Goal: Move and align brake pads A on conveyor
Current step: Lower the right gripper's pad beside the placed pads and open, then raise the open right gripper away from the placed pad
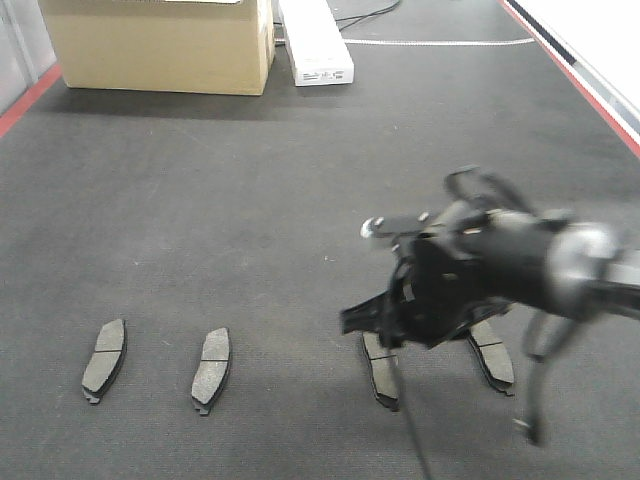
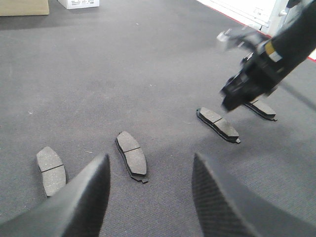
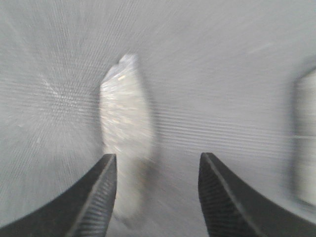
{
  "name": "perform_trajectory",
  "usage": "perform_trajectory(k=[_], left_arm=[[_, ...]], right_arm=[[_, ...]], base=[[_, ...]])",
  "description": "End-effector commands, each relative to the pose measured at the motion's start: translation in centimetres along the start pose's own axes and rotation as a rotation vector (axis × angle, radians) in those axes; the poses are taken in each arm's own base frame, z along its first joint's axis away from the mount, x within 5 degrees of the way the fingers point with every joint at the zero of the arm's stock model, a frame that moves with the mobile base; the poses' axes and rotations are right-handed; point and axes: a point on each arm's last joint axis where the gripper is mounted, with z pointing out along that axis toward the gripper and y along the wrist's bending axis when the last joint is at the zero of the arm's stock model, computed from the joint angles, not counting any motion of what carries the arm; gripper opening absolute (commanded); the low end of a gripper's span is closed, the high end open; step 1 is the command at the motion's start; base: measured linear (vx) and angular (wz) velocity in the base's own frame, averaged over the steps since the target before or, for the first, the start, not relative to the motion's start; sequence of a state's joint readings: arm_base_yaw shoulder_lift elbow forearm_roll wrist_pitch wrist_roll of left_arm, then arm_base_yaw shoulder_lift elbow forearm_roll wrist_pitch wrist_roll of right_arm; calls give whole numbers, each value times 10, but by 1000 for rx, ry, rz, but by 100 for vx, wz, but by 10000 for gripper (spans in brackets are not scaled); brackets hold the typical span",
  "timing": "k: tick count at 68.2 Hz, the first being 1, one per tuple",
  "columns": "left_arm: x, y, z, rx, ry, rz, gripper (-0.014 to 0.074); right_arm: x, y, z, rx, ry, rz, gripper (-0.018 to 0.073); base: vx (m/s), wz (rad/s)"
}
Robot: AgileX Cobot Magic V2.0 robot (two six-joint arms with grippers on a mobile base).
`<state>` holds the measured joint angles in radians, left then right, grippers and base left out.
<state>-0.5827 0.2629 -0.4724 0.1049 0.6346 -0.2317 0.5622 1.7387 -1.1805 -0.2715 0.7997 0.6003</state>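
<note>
Four brake pads A lie flat on the conveyor (image 1: 250, 200), roughly in a row across the dark belt. Far-left pad (image 1: 104, 359), then second pad (image 1: 212, 369) just to its right, both clear of any arm. A wide gap follows. Third pad (image 1: 380, 368) and fourth pad (image 1: 492, 352) sit partly hidden under the right arm. Cardboard box (image 1: 160, 45) and white box (image 1: 316, 42) stand at the far end of the belt.

Left hand (image 2: 150, 192): fingers spread, nothing between them, held high, well short of the pads.

Right hand (image 3: 157, 192): fingers spread, empty, low over a pad; wrist view is motion-blurred, so probably the third pad, not certain. No contact visible.
</note>
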Motion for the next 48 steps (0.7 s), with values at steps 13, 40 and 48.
perform_trajectory(k=[13,40,48], left_arm=[[-13,-3,-3,25,-82,-3,377],[-13,-3,-3,25,-83,-3,377],[-13,-3,-3,24,-81,-3,377]], right_arm=[[36,-42,-96,-60,-331,-45,373],[119,-94,-163,-111,-602,-54,372],[145,-103,-164,-143,-666,-111,361]], base=[[0,0],[0,0],[0,0]])
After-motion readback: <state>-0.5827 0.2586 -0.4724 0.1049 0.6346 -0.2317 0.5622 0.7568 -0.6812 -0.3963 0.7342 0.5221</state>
